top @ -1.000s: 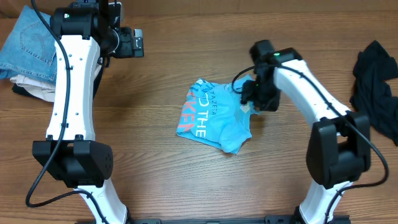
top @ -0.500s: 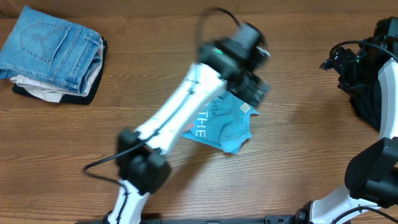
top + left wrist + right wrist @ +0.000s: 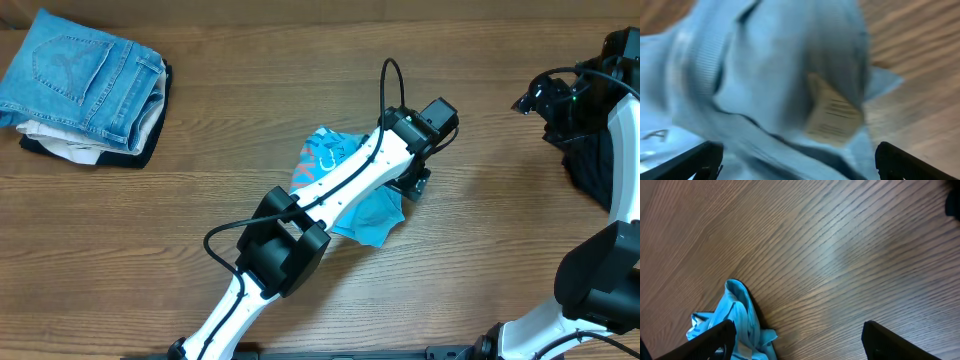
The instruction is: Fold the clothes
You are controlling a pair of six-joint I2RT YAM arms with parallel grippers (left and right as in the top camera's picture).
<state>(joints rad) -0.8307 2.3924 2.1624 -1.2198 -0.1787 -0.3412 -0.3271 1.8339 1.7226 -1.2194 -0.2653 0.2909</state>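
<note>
Since the half-second-earlier frame the left arm (image 3: 340,190) has stopped blurring and now lies diagonally from the near edge to the centre. One second ago the right arm (image 3: 622,95) worked there; it now sits at the right edge. The left fingers (image 3: 695,162) are apart, low over the crumpled shirt (image 3: 372,215) at the centre of the surface (image 3: 200,200), above its label (image 3: 832,117). The right fingers (image 3: 715,340) are apart over bare wood. Jeans (image 3: 80,75) are stacked at the far-left corner; a dark garment (image 3: 592,170) lies at the right edge.
</note>
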